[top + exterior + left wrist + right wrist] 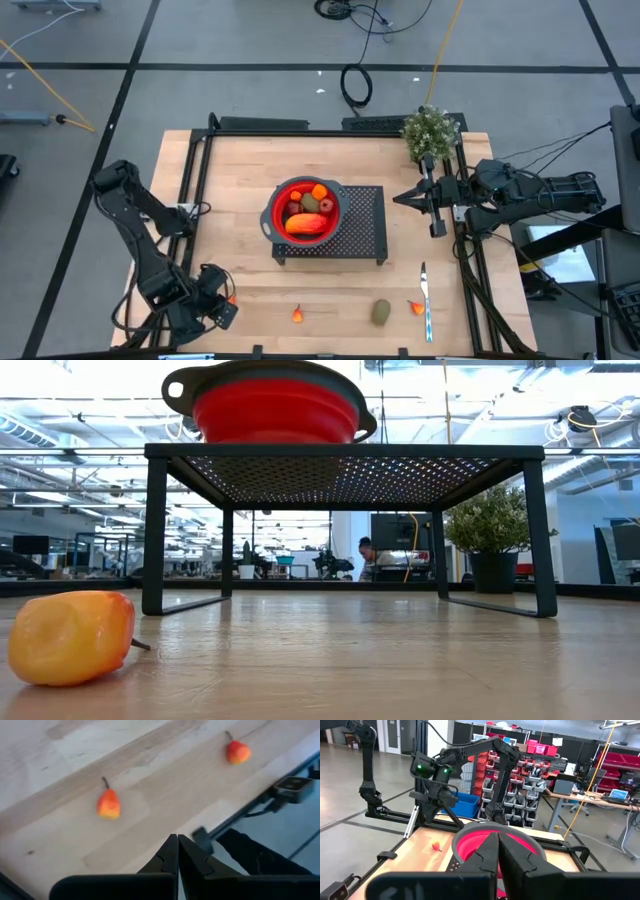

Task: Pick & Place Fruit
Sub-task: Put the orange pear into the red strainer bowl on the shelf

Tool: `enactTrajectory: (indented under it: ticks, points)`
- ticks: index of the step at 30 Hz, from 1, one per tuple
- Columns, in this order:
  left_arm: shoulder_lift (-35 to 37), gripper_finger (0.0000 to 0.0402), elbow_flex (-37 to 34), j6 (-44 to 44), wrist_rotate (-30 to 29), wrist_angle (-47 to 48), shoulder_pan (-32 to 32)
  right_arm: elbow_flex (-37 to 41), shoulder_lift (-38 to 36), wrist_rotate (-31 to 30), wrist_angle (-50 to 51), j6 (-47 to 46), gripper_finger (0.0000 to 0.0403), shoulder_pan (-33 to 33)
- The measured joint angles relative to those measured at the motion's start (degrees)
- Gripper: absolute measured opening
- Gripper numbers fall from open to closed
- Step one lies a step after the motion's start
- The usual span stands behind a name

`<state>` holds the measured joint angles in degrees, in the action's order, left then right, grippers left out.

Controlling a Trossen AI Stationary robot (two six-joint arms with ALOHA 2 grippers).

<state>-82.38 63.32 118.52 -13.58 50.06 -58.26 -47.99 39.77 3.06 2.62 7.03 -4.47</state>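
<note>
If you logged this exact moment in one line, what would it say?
left pincer: shut, empty, near table corner | right pincer: shut, empty, beside rack | red bowl: holds fruit, on rack | loose on table: kiwi, three pears, utensil

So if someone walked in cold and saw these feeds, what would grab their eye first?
Probably the red bowl, heaped with toy fruit, sitting on the black perforated stand mid-table. Next, the loose pieces along the table's near edge: three small orange-red bits and a brownish-green oval, beside a light-blue-handled utensil. Both arms have their jaws shut: the left gripper at the near left corner, the right gripper just right of the stand.
</note>
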Motion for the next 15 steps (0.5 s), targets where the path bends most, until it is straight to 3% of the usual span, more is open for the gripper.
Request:
enactTrajectory:
  ticks: [9, 15]
  points:
    - [-0.01, 0.0004, -5.09, 0.29, 1.66, -1.01, -0.02, 0.00, 0.00, -0.01, 0.04, -0.24, 0.0004, -0.02]
    - [-0.01, 0.0037, -6.24, 0.56, 1.68, -1.08, -0.02, 0.00, 0.00, 0.01, 1.07, -0.18, 0.0004, -0.01]
